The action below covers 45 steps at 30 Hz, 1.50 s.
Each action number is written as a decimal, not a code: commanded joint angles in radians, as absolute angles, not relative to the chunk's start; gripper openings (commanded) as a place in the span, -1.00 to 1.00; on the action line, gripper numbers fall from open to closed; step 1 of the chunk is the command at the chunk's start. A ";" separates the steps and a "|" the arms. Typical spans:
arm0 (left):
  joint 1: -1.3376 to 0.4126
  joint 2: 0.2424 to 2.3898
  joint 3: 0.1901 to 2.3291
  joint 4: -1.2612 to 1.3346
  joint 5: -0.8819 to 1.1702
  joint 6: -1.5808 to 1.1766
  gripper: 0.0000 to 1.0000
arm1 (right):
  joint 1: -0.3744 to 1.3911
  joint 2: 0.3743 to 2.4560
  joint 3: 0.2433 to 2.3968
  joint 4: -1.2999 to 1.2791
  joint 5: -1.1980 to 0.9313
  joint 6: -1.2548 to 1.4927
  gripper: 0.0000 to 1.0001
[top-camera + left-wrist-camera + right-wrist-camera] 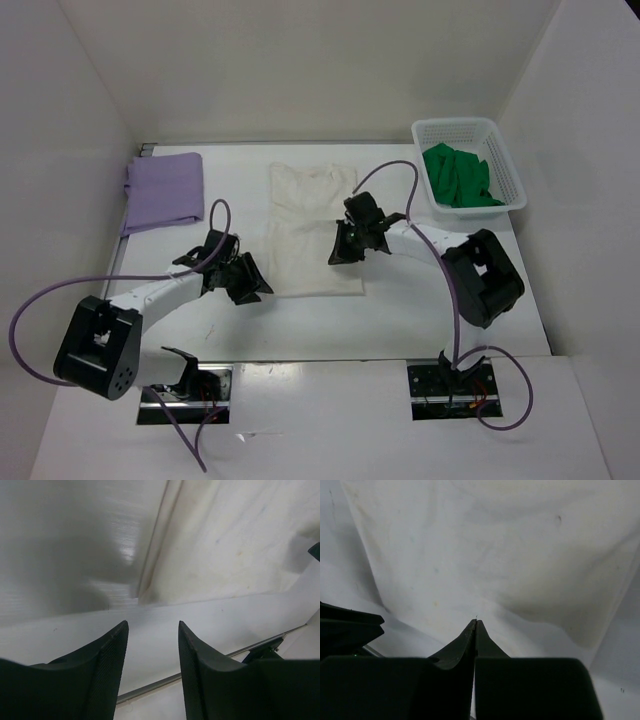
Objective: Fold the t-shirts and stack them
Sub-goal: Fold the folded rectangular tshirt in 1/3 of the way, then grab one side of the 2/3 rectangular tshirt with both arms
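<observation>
**Cream shirt flat at centre, both grippers at its edges**

Top external view: You had the cream white short-sleeved cloth t-shirt (312,230) spread flat in the middle of the white table (300,325). The lavender purple cloth t-shirt (163,190) lay folded at the far left, well apart from it. The bright green cloth t-shirt (458,176) sat crumpled inside the white plastic mesh basket (455,126) at the far right. Your left gripper (245,285) stood just beside the cream shirt's near left corner. Your right gripper (340,250) was over the shirt's right edge.

Left wrist view: The left gripper's (152,625) fingers (107,660) stood apart with nothing between them. The cream shirt (240,545) lay ahead and to the right, its edge running diagonally across the bare table.

Right wrist view: The right gripper's (476,622) fingers (462,645) were pressed together, with no cloth visible between them. The cream shirt (495,545) filled most of the view beyond the tips.
</observation>
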State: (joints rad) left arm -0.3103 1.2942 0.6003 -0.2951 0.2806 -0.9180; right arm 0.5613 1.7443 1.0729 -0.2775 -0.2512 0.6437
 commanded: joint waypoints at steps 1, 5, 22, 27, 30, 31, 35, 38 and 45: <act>-0.308 1.334 0.594 -0.267 0.319 -0.907 0.06 | 0.551 1.666 1.028 -0.291 -0.295 0.661 -0.99; -0.308 1.380 0.594 -0.224 0.330 -0.907 0.11 | 0.514 1.545 0.914 -0.291 -0.304 0.699 -0.58; -0.299 1.442 0.603 -0.186 0.278 -0.876 -0.21 | 0.468 1.408 0.684 -0.355 -0.227 0.776 0.10; -0.299 1.476 0.612 -0.166 0.297 -0.876 -0.36 | 0.468 1.430 0.675 -0.316 -0.227 0.785 -0.21; -0.299 1.496 0.621 -0.166 0.298 -0.865 -0.44 | 0.468 1.454 0.675 -0.292 -0.227 0.785 -0.27; -0.299 1.496 0.621 -0.166 0.298 -0.855 -0.49 | 0.468 1.454 0.684 -0.291 -0.227 0.785 -0.27; -0.299 1.505 0.630 -0.166 0.298 -0.854 -0.58 | 0.468 1.492 0.695 -0.242 -0.212 0.776 -0.27; -0.299 1.505 0.630 -0.166 0.298 -0.854 -0.69 | 0.468 1.515 0.718 -0.233 -0.202 0.767 -0.48; -0.299 1.467 0.640 -0.248 0.298 -0.807 -0.93 | 0.468 1.467 0.693 -0.293 -0.193 0.776 -1.00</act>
